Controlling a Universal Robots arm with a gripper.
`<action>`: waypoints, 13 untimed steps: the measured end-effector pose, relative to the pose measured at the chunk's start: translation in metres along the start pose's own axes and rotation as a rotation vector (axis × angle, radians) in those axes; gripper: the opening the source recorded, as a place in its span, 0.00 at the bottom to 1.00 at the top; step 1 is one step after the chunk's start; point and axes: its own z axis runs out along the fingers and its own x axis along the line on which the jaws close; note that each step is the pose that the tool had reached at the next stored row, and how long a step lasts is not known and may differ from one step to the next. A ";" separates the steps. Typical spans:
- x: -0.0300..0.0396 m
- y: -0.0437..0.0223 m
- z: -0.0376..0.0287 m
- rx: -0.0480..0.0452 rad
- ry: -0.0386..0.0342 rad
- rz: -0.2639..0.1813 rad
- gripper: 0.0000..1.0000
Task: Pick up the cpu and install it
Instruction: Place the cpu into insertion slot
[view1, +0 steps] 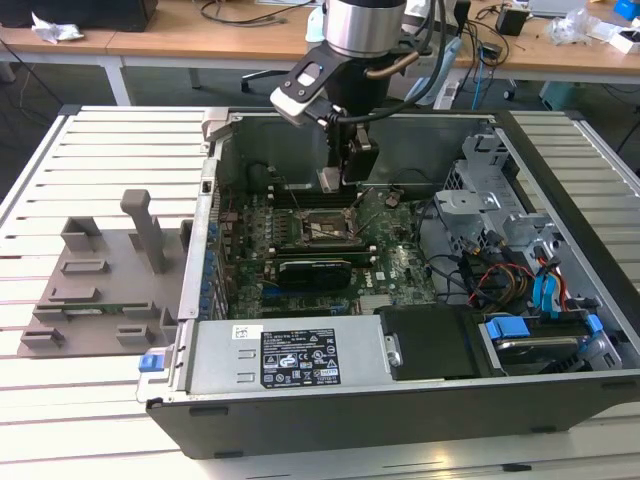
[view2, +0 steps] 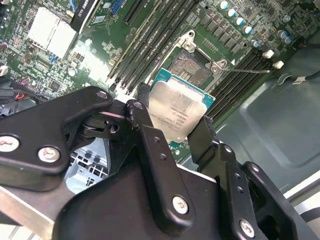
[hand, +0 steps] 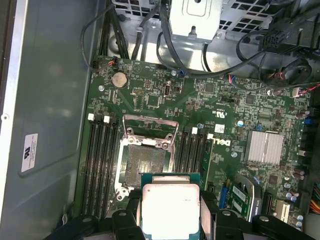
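Observation:
The cpu (view2: 177, 111), a silver-topped square chip with a green rim, is clamped between my black fingers (view2: 144, 120). My gripper (view2: 175, 122) is shut on it, holding it flat in the air. In the first wrist view the cpu (hand: 170, 206) hangs beside the open motherboard socket (hand: 145, 164), overlapping one edge of it, with the gripper (hand: 170, 217) around it. In the exterior view the gripper (view1: 338, 178) hovers inside the open computer case, a little above and behind the socket (view1: 320, 230). The socket's metal load frame (hand: 150, 131) is flipped open.
A grey plastic holder tray (view1: 100, 280) lies on the slatted table at the exterior view's left. The case walls (view1: 205, 230) surround the motherboard. Memory slots (hand: 100, 160) flank the socket. Cables (view1: 490, 275) and drive bays (view1: 520, 330) fill the exterior view's right side.

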 end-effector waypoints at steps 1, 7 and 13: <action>0.0000 0.0000 0.0001 -0.0001 0.0000 0.000 0.55; 0.0000 0.0001 0.0019 -0.0001 0.0001 0.000 0.55; 0.0001 0.0001 0.0043 -0.0001 0.0001 0.000 0.55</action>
